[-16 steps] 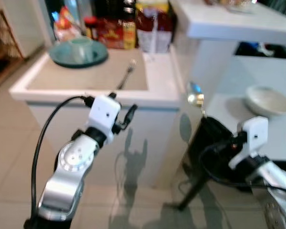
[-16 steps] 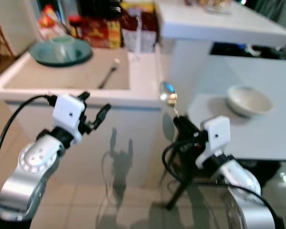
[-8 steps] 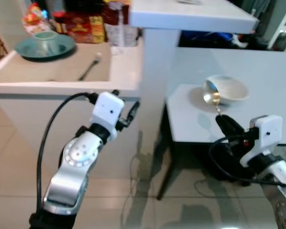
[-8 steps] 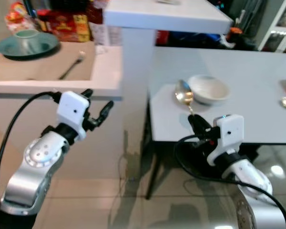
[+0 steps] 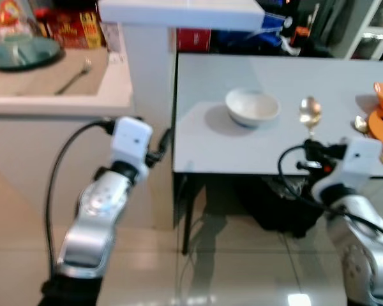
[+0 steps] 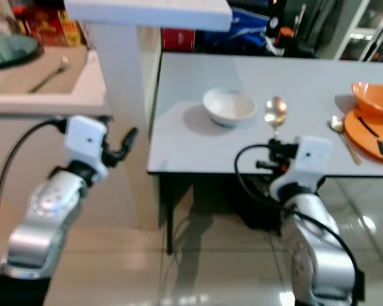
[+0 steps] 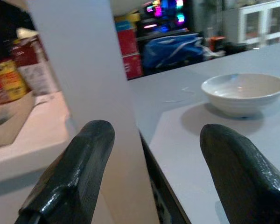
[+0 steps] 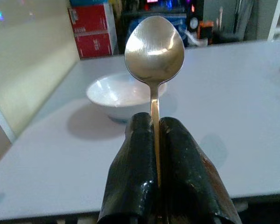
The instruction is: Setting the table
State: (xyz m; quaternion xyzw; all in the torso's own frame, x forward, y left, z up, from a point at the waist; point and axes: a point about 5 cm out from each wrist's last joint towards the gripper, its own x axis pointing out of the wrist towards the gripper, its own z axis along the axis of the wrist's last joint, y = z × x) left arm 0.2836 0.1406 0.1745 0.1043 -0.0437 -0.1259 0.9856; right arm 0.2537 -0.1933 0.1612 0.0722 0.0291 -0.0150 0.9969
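My right gripper (image 5: 311, 150) is shut on a silver spoon (image 5: 309, 113), held upright at the front edge of the grey dining table (image 5: 204, 143), its bowl (image 8: 154, 49) uppermost. A white bowl (image 5: 252, 106) sits on the table, just left of and beyond the spoon. The same white bowl (image 8: 123, 96) lies straight ahead in the right wrist view. My left gripper (image 5: 161, 145) is open and empty, held beside the table's left front corner by the white counter. The white bowl (image 7: 243, 93) shows above its right finger in the left wrist view.
An orange plate and bowl (image 6: 374, 109) with another spoon (image 6: 340, 135) lie at the table's right. To the left, the white counter (image 5: 57, 95) holds a fork (image 5: 73, 69), a teal plate (image 5: 16, 52) and food packets. A white pillar (image 5: 147, 70) stands between counter and table.
The whole view has swung right, from the counter to the dining table. My right gripper, still holding the spoon, now stands at the table's front edge, to the right of the white bowl.
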